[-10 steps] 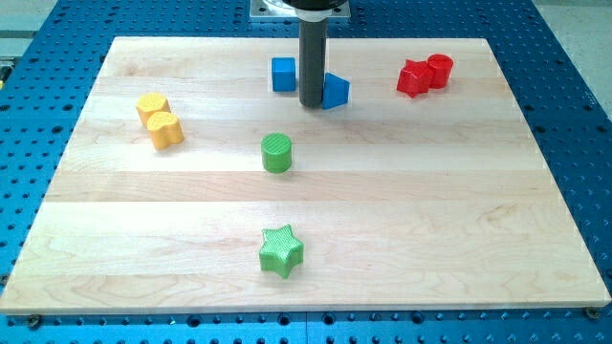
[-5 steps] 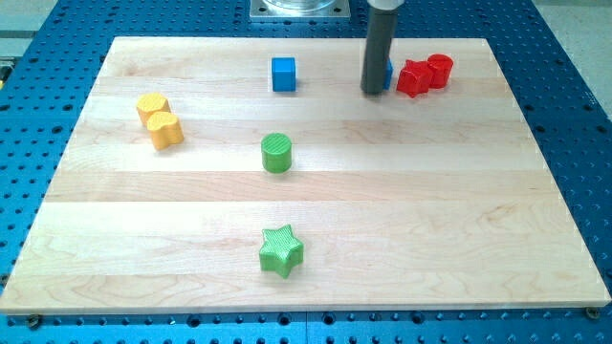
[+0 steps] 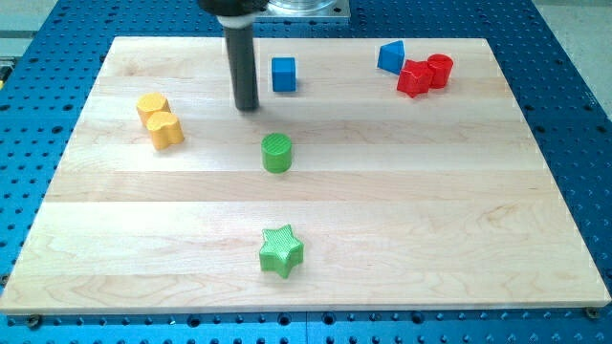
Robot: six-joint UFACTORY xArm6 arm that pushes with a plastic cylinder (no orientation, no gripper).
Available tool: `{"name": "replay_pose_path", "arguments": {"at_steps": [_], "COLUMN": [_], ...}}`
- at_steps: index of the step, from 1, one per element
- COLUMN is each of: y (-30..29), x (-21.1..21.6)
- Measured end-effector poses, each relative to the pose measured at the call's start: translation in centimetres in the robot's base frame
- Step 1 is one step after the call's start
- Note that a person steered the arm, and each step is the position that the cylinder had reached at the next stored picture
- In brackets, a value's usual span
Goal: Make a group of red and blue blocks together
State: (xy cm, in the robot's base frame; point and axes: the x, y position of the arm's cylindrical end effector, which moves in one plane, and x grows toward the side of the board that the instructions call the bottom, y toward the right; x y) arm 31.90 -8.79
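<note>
The blue wedge-shaped block [image 3: 390,56] sits at the far right of the wooden board [image 3: 402,220], touching or all but touching the upper left corner of the red angular block [image 3: 414,78]. Just right of that one, and touching it, stands the red cylinder [image 3: 440,69], so these three form a tight cluster near the board's far edge. The blue cube [image 3: 283,74] lies well apart from them, to the left along the same far strip of the board, with bare wood between.

My tip [image 3: 247,107] rests on the board just left of the blue cube and slightly nearer, with a narrow gap between them; it touches no block. The dark rod rises straight up from it toward the view's top. The arm carries no claw, only this rod, so there is nothing to spread or pinch.

Nearer than the tip and a little to its right stands the green cylinder [image 3: 277,152], apart from everything. Further toward the near edge, roughly in line with it, lies the green star [image 3: 281,250]. At the left side of the board two yellow blocks [image 3: 160,120] sit touching each other, well away from the tip. The board lies on a blue perforated table [image 3: 574,115].
</note>
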Motion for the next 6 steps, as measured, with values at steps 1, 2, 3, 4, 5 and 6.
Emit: {"name": "replay_pose_path", "arguments": {"at_steps": [1, 2, 3, 4, 5, 6], "y": [1.3, 7.0, 11.6, 11.8, 7.5, 9.0], "x": [-2.5, -2.7, -3.6, -4.4, -5.7, -6.4]}}
